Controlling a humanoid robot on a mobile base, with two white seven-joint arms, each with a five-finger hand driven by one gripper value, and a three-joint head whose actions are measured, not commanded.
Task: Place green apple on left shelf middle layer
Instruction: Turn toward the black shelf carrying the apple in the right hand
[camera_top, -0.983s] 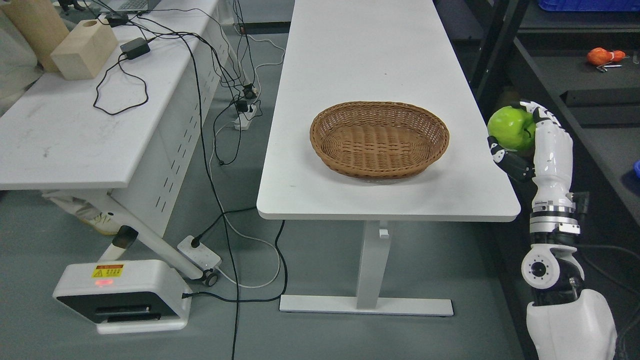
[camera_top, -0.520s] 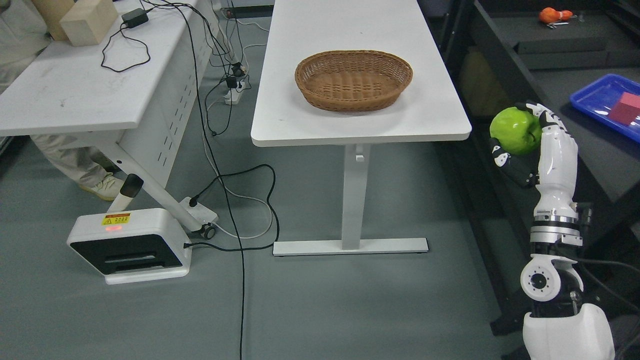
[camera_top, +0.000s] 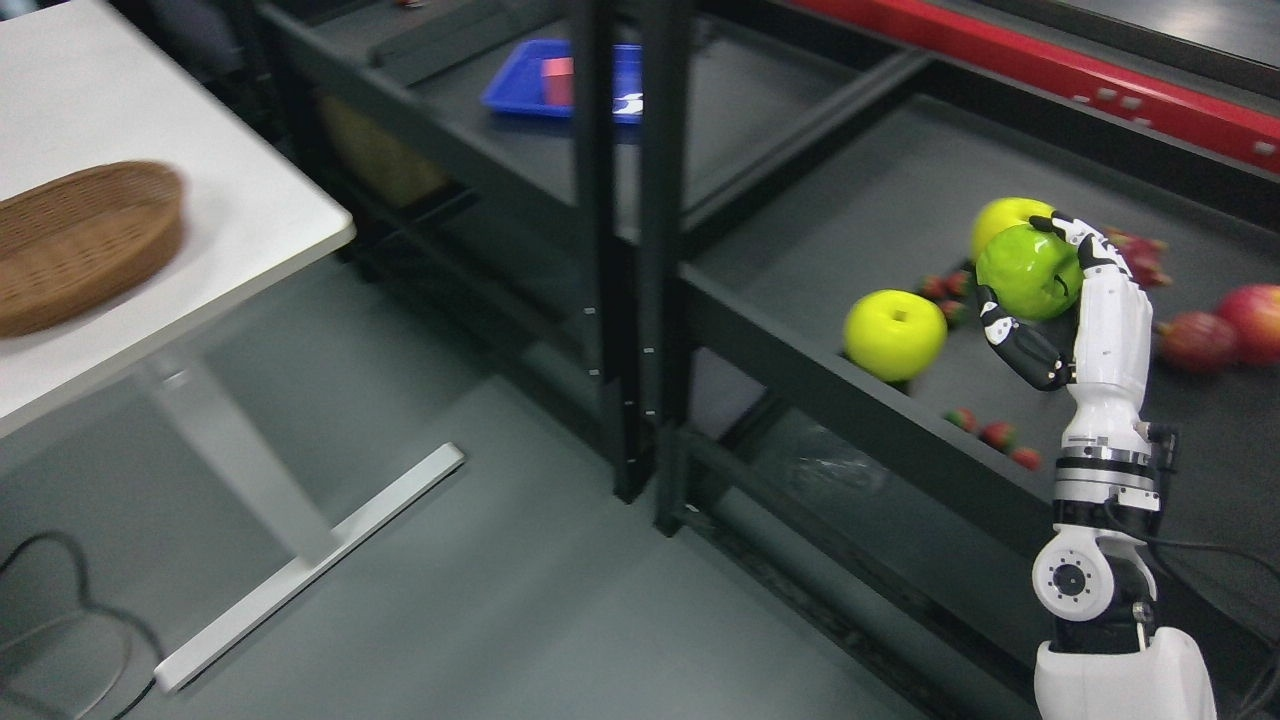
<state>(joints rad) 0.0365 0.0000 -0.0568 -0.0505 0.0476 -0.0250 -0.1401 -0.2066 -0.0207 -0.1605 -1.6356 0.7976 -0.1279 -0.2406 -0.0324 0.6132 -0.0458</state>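
Head view: the right hand (camera_top: 1050, 300) rises on its white arm from the lower right corner, fingers (camera_top: 1020, 335) curled round the green apple (camera_top: 1025, 270), which sits high in the grasp and clear of any surface. Thumb and black-jointed fingers wrap the fruit from below and behind.

Behind the hand runs a dark shelf (camera_top: 800, 370) (its board seen from above). Just left of the hand, near the shelf's front edge, lies a yellow apple (camera_top: 893, 334); a second yellow fruit (camera_top: 1000, 215) peeks out directly behind the held apple, partly hidden by it. To the hand's right rest a red apple and a smaller, dark red round fruit, and small red berries (camera_top: 990, 432) are scattered on the board below and around the hand; their exact kind is too blurred to tell.

Well to the upper left of the hand, past two black uprights (camera_top: 625, 250), a second shelf unit carries a blue tray (camera_top: 520, 92) with a red block (camera_top: 557, 80) in it. A red rail (camera_top: 1050, 70) crosses above the hand.

Far to the hand's left stands a white table (camera_top: 250, 210) with a wicker basket (camera_top: 80, 240) on its top, motion-blurred. Grey floor fills the lower left, with a black cable (camera_top: 40, 600) in the corner.
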